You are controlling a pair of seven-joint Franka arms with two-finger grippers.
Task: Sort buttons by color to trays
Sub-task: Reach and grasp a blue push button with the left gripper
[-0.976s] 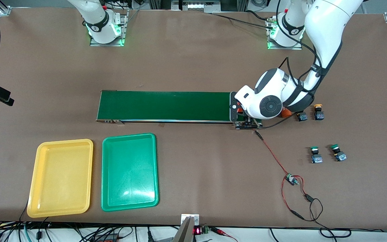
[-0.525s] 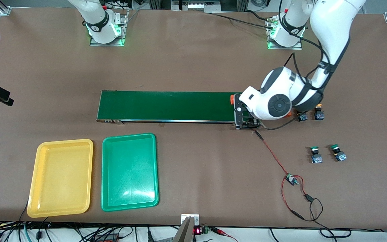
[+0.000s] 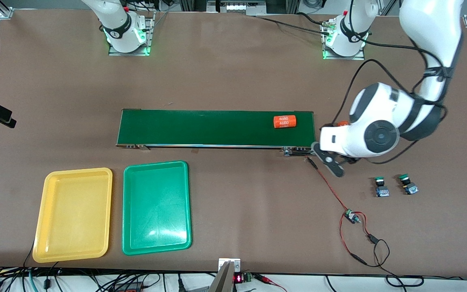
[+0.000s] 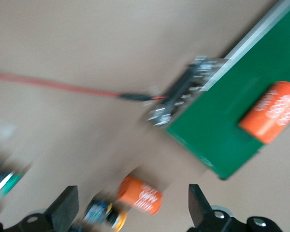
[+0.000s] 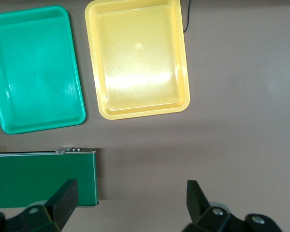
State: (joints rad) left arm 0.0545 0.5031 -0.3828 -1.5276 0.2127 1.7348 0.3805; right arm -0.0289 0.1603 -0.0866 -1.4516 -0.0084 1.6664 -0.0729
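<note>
Two green-capped buttons point(image 3: 380, 186) point(image 3: 407, 183) stand on the table toward the left arm's end. In the left wrist view a yellow-capped button point(image 4: 104, 215) lies beside an orange cylinder point(image 4: 140, 195), both under my left gripper point(image 4: 131, 212). That gripper is open and empty, over the table just off the conveyor's end. In the front view the left arm hides the yellow-capped button. The yellow tray point(image 3: 73, 215) and the green tray point(image 3: 156, 207) lie empty side by side. My right gripper point(image 5: 130, 200) hangs open and empty over bare table by the belt's other end, with both trays in its view.
A long dark-green conveyor belt point(image 3: 201, 127) crosses the middle of the table, with an orange numbered cylinder point(image 3: 284, 121) lying on it. A red and black wire point(image 3: 330, 186) runs from the belt's motor end to a small board point(image 3: 352, 217).
My left gripper opened and swung off the conveyor's end toward the left arm's end of the table. The orange cylinder it covered now lies uncovered on the belt.
</note>
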